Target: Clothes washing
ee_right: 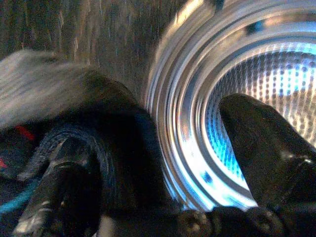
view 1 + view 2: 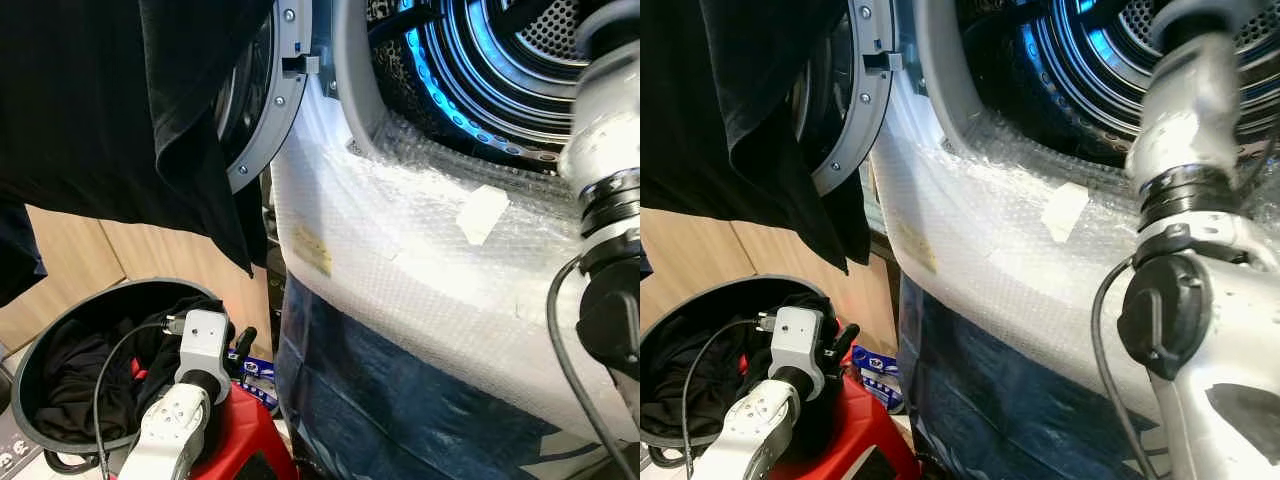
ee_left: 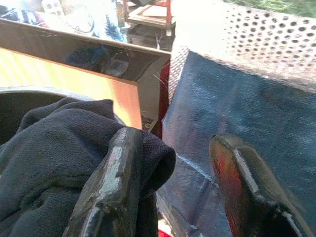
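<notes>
Item: front-loading washing machine (image 2: 400, 250), front wrapped in bubble film with dark blue sheeting below; door (image 2: 262, 110) swung open to the robot's left, drum (image 2: 500, 60) lit blue and exposed. Item: round dark laundry basket (image 2: 40, 350), low on the left beside the machine, holding dark clothes (image 2: 75, 385) and resting by a red stool (image 2: 245, 435). Item: black garment (image 2: 120, 110), hanging across the upper left of the head views in front of the door; what carries it is not visible. Left gripper (image 3: 177, 192): over the basket, just beside the blue-sheeted front, fingers spread wide with dark cloth (image 3: 54, 148) draped against one finger, not pinched between the two. Right gripper (image 1: 163, 163): raised at the drum mouth, fingers apart, a dark bundle (image 1: 98, 128) lying against one finger at the steel rim; whether it is gripped cannot be told. Step in hand, by judgement: loading, moving clothes from basket to drum. Next move calls for: pushing the bundle past the rim into the drum, then closing the left fingers on cloth in the basket and lifting it clear of the door.
</notes>
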Robot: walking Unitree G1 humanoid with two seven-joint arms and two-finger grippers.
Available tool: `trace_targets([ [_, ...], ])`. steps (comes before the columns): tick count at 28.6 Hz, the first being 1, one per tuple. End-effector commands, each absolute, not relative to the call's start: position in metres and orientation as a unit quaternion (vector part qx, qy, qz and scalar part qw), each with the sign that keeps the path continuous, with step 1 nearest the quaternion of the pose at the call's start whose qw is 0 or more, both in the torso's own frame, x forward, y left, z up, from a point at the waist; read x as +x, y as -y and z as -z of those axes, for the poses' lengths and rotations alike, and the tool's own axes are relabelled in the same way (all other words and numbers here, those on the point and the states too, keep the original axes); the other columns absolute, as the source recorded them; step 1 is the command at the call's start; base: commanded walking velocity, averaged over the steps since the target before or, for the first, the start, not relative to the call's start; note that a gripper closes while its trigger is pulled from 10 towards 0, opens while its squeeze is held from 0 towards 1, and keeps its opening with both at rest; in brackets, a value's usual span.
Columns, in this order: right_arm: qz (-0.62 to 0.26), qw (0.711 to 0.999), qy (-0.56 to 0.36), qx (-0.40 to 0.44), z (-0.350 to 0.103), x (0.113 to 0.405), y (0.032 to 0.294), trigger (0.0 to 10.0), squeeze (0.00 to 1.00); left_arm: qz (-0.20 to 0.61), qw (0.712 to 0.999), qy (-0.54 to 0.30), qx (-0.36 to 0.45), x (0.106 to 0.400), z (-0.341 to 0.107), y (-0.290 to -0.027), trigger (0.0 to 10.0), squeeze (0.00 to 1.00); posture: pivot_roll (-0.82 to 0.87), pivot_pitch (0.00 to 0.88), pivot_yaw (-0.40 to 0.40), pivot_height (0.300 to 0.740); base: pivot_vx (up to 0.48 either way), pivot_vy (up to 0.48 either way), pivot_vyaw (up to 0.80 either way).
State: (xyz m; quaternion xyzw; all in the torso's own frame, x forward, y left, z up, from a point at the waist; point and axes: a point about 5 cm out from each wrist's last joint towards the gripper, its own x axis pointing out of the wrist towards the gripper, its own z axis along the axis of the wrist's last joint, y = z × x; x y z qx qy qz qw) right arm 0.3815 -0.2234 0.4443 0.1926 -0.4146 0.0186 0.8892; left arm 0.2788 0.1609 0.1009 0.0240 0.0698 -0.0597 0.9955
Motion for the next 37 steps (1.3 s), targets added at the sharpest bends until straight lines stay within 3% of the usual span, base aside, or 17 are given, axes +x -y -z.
trace_targets([
  [1, -0.012, 0.88, 0.429, 0.204, -0.444, 0.376, 0.235, 10.0, 0.0, 0.066, 0.995, -0.071, 0.028, 0.277, -0.099, -0.16, 10.0, 0.0, 0.0, 0.0, -0.022, 0.74, 0.0, 0.0, 0.0],
  [7, -0.14, 0.859, 0.455, 0.187, -0.428, 0.359, 0.223, 10.0, 0.0, 0.082, 0.994, -0.068, 0.03, 0.275, -0.1, -0.16, 10.0, 0.0, 0.0, 0.0, -0.021, 0.74, 0.0, 0.0, 0.0],
  [9, -0.198, 0.838, 0.465, 0.206, -0.422, 0.341, 0.219, 10.0, 0.0, 0.085, 0.994, -0.065, 0.032, 0.275, -0.101, -0.161, 10.0, 0.0, 0.0, 0.0, -0.018, 0.74, 0.0, 0.0, 0.0],
  [19, -0.339, 0.798, 0.448, 0.221, -0.403, 0.309, 0.194, 10.0, 0.0, 0.144, 0.988, -0.042, 0.039, 0.276, -0.11, -0.148, 10.0, 0.0, -0.01, 0.0, -0.012, 0.74, 0.0, 0.0, 0.0],
  [20, -0.398, 0.781, 0.428, 0.221, -0.39, 0.298, 0.185, 10.0, 0.0, 0.182, 0.981, -0.025, 0.06, 0.275, -0.118, -0.142, 10.0, 0.0, 0.0, 0.0, -0.018, 0.74, 0.0, 0.0, 0.0],
  [23, -0.436, 0.776, 0.399, 0.218, -0.377, 0.288, 0.177, 10.0, 0.0, 0.222, 0.972, -0.006, 0.078, 0.273, -0.129, -0.136, 10.0, 0.0, 0.0, 0.0, -0.018, 0.74, 0.0, 0.0, 0.0],
  [37, -0.532, 0.753, 0.275, 0.273, -0.321, 0.272, 0.147, 10.0, 0.0, 0.395, 0.905, 0.043, 0.15, 0.258, -0.173, -0.102, 10.0, 0.0, 0.02, 0.0, -0.043, 0.74, 0.0, 0.0, 0.0],
])
